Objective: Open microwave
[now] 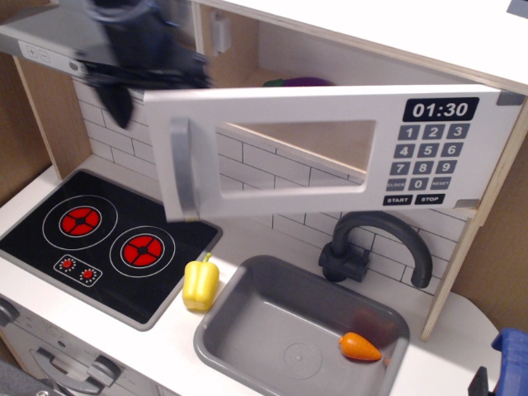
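Microwave (330, 148), door ajar, long axis horizontal, mounted above the counter (247, 239): free edge just right of my blurred fingers (124, 99), whose opening I cannot tell.

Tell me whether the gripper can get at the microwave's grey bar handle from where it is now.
Probably not. The gripper is blurred, up behind the door's top left corner, and the grey handle stands exposed on the front of the microwave door, just below it. The door sits between them; it would have to come round the door's edge.
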`<state>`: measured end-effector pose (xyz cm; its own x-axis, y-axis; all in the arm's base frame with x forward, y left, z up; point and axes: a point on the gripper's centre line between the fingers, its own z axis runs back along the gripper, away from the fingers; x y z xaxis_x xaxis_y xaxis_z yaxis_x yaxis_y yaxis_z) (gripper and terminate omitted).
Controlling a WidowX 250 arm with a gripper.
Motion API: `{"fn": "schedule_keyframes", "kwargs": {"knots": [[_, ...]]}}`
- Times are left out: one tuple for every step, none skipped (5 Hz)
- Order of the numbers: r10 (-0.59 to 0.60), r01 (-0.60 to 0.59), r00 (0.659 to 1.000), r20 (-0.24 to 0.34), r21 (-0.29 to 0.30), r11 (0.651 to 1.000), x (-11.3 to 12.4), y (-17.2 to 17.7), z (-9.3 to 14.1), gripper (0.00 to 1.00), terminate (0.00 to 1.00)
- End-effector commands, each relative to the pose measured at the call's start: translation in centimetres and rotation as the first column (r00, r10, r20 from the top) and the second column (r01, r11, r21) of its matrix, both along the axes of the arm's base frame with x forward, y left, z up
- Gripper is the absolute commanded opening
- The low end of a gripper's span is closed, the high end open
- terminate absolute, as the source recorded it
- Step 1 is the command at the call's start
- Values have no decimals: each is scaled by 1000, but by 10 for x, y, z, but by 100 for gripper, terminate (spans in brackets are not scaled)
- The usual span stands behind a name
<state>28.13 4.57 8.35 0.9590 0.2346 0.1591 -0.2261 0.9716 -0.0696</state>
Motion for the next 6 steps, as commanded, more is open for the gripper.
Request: {"fn": "schedule_keyframes", "kwargs": {"knots": [[-96, 94, 993, -66, -25, 995, -40, -61, 15, 100, 0], [-119, 117, 992, -52, -49, 992, -51, -103, -2, 100, 0], [-154, 146, 984, -87, -101, 984, -52, -133, -16, 100, 0], [-171, 163, 984, -40, -160, 974, -49, -148, -22, 100, 0], [-171, 163, 984, -40, -160, 974, -49, -148, -22, 100, 0], [-171, 163, 984, -40, -160, 974, -49, -148, -22, 100, 0]]}}
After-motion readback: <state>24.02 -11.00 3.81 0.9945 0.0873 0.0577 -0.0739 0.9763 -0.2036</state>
